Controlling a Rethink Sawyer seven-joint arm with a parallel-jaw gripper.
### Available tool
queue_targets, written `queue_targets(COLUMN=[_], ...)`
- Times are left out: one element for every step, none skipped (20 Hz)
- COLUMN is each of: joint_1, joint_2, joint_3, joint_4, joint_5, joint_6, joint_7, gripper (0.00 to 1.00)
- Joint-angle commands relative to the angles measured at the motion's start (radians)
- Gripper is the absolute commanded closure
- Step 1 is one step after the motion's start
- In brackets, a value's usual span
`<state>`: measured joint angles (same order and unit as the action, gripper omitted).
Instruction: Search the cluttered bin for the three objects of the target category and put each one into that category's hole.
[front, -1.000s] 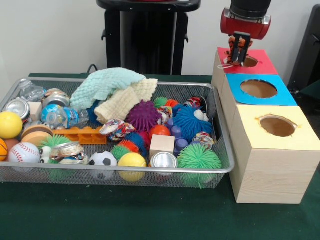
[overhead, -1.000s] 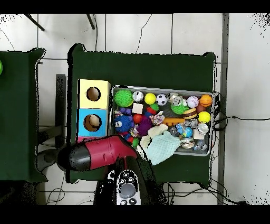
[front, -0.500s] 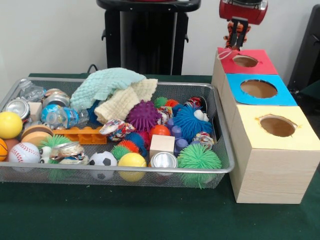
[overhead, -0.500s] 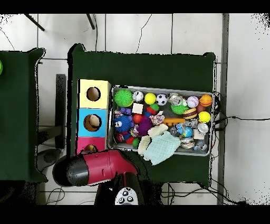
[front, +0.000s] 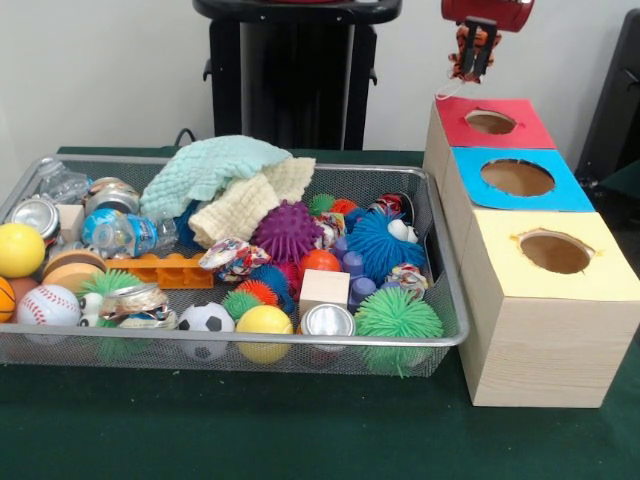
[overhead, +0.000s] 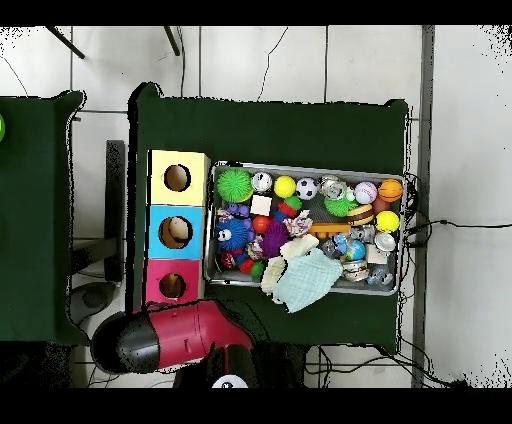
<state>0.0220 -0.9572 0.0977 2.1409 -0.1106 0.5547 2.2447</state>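
My gripper (front: 473, 52) hangs at the top of the front view, above and a little behind the red box's hole (front: 491, 122). It is shut on a small orange striped soft toy (front: 462, 64), which dangles clear of the box. From overhead only the red arm (overhead: 185, 335) shows, below the red box (overhead: 155, 278); the gripper itself is hidden there. The wire bin (front: 445, 300) holds the clutter: spiky balls in purple (front: 287, 231), blue (front: 378, 243) and green (front: 398, 317), sports balls, crushed cans and blocks.
Three wooden boxes stand in a row right of the bin, with the blue hole (front: 517, 177) and yellow hole (front: 556, 251) nearer than the red one. Mint and cream cloths (front: 215, 170) are heaped at the bin's back. A black stand (front: 290, 80) rises behind.
The gripper has risen from the red hole's rim to the top edge, with the striped toy still in it. From overhead the arm has drawn back off the red box.
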Motion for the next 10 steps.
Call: queue_targets(joint_1=[0.021,0.028,0.031,0.036,0.039,0.044,0.05,0.058,0.064,0.071], joint_2=[0.031,0.04,0.044,0.061,0.067,0.085,0.089,0.101,0.103,0.107], joint_3=[0.017,0.014,0.013,0.012,0.012,0.01,0.01,0.009,0.008,0.006], joint_4=[0.012,0.005,0.002,-0.012,-0.017,-0.036,-0.042,-0.057,-0.063,-0.073], joint_5=[0.029,0.029,0.03,0.03,0.033,0.034,0.038,0.042,0.047,0.051], joint_6=[-0.065,-0.067,-0.07,-0.073,-0.076,-0.077,-0.076,-0.075,-0.069,-0.063], joint_7=[0.13,0.135,0.137,0.141,0.142,0.146,0.15,0.156,0.16,0.164], gripper=[1.0,1.0,1.0,1.0,1.0,1.0,1.0,1.0,1.0,1.0])
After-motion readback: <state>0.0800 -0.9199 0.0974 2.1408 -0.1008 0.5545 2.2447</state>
